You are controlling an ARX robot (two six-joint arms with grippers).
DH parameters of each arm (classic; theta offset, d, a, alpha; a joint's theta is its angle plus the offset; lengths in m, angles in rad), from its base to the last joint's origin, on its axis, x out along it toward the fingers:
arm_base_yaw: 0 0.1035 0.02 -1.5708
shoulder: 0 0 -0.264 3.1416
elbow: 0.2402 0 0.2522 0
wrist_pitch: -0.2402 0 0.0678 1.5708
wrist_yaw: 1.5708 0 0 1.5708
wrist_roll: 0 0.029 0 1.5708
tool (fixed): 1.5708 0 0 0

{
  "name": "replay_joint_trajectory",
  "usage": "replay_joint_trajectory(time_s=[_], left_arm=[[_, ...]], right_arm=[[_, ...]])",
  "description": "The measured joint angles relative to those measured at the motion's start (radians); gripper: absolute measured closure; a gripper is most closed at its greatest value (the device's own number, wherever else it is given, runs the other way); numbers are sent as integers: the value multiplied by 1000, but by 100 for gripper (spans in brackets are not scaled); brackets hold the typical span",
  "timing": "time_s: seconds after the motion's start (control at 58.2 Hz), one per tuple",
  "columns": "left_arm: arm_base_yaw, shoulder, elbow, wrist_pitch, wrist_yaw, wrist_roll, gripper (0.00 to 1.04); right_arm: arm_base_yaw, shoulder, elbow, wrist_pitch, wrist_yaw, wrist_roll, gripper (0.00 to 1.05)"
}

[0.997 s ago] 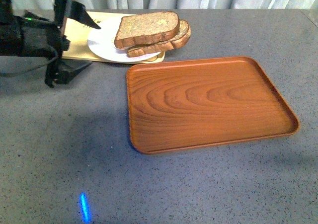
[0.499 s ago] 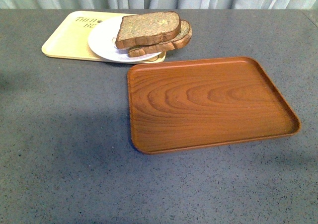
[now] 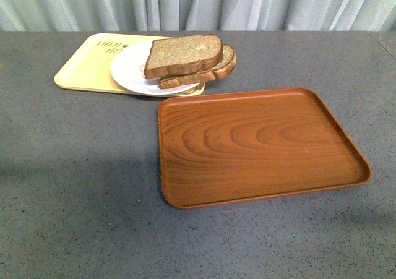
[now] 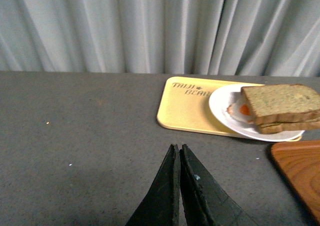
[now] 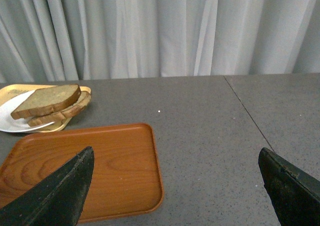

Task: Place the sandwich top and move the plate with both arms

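left wrist view: yellow tray (image 4: 187,110) print reads "taiji bear".

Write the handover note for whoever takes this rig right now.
Left gripper: shut, empty, hanging above the table, short of the yellow tray.
Right gripper: open, empty, above the table, short of the wooden tray.
Sandwich top lies on the lower slice, on the plate, which sits on the yellow tray.
Done: top placed.
Left: move the plate with both arms; the wooden tray is bare.
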Motion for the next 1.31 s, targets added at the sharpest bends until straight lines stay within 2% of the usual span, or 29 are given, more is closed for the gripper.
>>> replay_joint_trajectory(time_s=[0.55,1.272,1.307], left_arm=[[-2,-415,-20,-374,1,2,103],[-2,-665,-20,-621,1,2,103],[-2,-709,-20,-679,1,2,103]], right_arm=[[0,0,0,0,0,0,9],[0,0,0,0,0,0,9],[0,0,0,0,0,0,9]])
